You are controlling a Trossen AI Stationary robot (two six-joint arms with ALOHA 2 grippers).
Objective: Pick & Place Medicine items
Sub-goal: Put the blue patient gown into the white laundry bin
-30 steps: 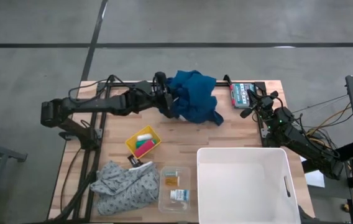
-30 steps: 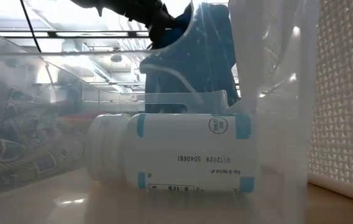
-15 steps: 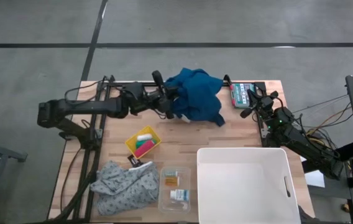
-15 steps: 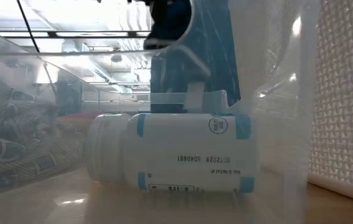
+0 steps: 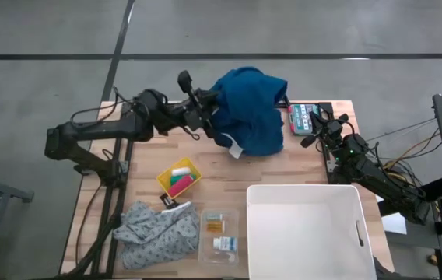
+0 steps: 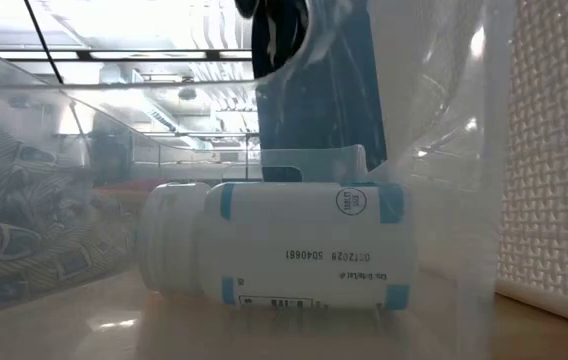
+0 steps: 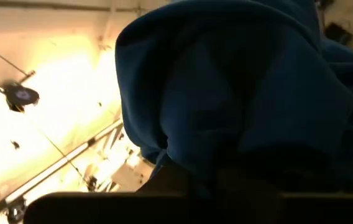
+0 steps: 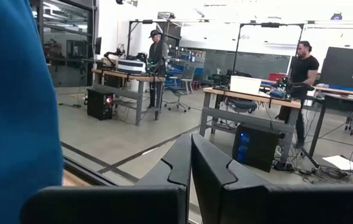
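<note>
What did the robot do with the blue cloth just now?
The left gripper, shut on the blue cloth, lifted it higher and carried it toward the table's far edge. The right gripper, yellow tray, grey cloth and white bin stayed put.

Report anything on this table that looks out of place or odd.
The left tool, shut on the crumpled blue cloth, holds it bunched above the table's far edge, not a medicine item. In the clear plastic tray, the white bottle with blue bands lies on its side.
</note>
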